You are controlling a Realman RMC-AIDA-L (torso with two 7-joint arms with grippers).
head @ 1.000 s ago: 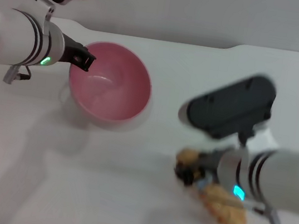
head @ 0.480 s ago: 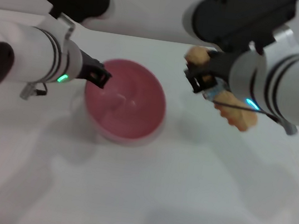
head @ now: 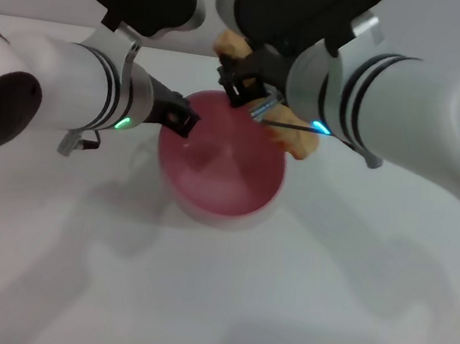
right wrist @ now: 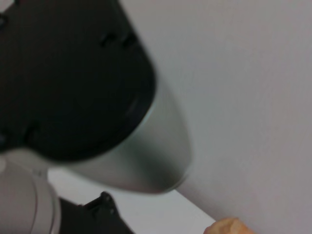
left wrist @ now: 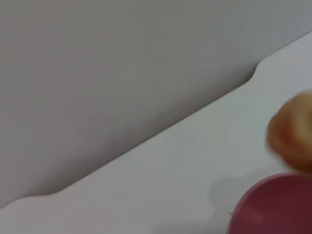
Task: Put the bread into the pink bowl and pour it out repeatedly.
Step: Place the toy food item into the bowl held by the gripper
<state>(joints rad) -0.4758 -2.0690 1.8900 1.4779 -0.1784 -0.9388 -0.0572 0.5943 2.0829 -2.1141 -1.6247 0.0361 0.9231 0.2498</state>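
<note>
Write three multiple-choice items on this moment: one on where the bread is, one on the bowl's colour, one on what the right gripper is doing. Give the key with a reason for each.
1. Where is the bread?
A. lying on the table near the robot
B. held up at the far rim of the pink bowl
C. resting in the bottom of the bowl

2. What colour is the bowl?
A. pink
B. blue
C. white

3. What is the right gripper doing?
A. parked open off the table
B. gripping the bowl's rim
C. gripping the bread

Key: 1 B, the loaf shows on both sides of the gripper, above the rim. 2 A, the inside and wall are pink. 3 C, the right gripper is shut on the loaf, while the left gripper is at the bowl's left rim.
</note>
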